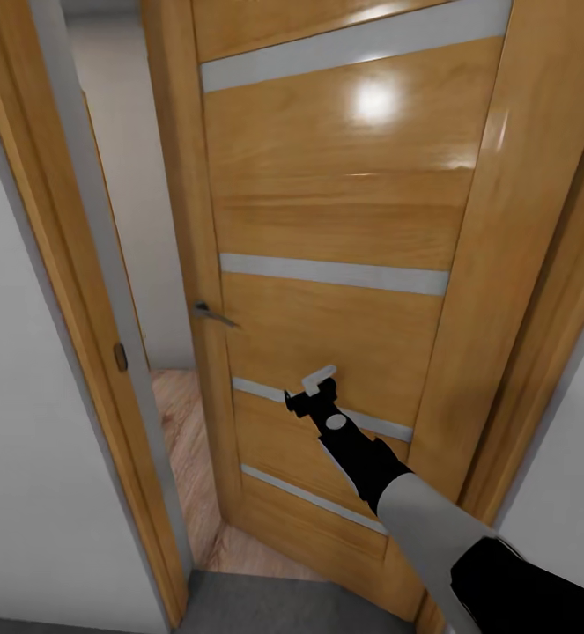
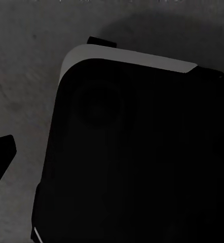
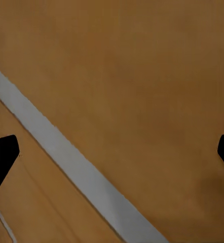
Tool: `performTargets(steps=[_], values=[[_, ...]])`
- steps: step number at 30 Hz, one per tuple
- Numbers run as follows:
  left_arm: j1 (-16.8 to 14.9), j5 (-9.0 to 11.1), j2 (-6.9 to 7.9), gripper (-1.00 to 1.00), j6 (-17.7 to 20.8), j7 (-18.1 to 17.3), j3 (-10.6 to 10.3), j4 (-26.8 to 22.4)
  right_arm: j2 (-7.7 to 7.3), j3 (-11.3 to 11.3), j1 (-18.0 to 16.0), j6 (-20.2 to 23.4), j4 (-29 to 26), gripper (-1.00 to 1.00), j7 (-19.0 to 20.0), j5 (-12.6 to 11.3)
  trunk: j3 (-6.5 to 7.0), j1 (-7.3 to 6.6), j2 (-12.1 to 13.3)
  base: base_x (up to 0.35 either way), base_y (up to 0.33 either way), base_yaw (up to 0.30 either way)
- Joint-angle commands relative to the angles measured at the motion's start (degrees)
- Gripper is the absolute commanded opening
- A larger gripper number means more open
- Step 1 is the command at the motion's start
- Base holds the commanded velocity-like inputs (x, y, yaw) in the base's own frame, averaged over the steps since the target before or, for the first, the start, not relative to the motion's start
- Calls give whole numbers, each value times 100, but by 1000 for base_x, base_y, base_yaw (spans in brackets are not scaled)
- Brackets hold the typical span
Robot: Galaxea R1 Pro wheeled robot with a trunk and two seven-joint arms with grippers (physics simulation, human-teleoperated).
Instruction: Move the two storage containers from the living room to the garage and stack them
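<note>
The storage containers are out of view. I face a honey-coloured wooden door (image 1: 344,202) with grey horizontal strips, standing ajar. My right gripper (image 1: 318,383) reaches out at the end of its arm and sits against the door's lower half, just above a grey strip (image 1: 380,424). In the right wrist view the right gripper (image 3: 112,152) is open, the dark fingertips (image 3: 1,154) spread wide over the door panel with nothing between them. In the left wrist view one fingertip (image 2: 0,152) shows at the edge, above my own dark base (image 2: 137,152) and the dark grey floor (image 2: 21,76).
A metal lever handle (image 1: 212,313) sits on the door's left edge. A narrow gap between door and left frame (image 1: 80,308) shows light wood-plank floor (image 1: 181,440) and a pale wall beyond. White walls flank the frame; grey floor (image 1: 265,608) lies at my feet.
</note>
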Motion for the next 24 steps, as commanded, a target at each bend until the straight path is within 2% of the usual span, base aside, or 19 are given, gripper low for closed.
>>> performTargets(steps=[1, 24], values=[[2, 36, 2, 100, -10, 0, 3, -7, 0, 11, -17, 18, -8, 100, -105, 49, -4, 1, -2, 156, 0, 0], [3, 40, 9, 100, -10, -6, -4, 21, 0, 63, -17, -5, 54, 100, -150, 59, -4, 1, -2, 304, 0, 0]])
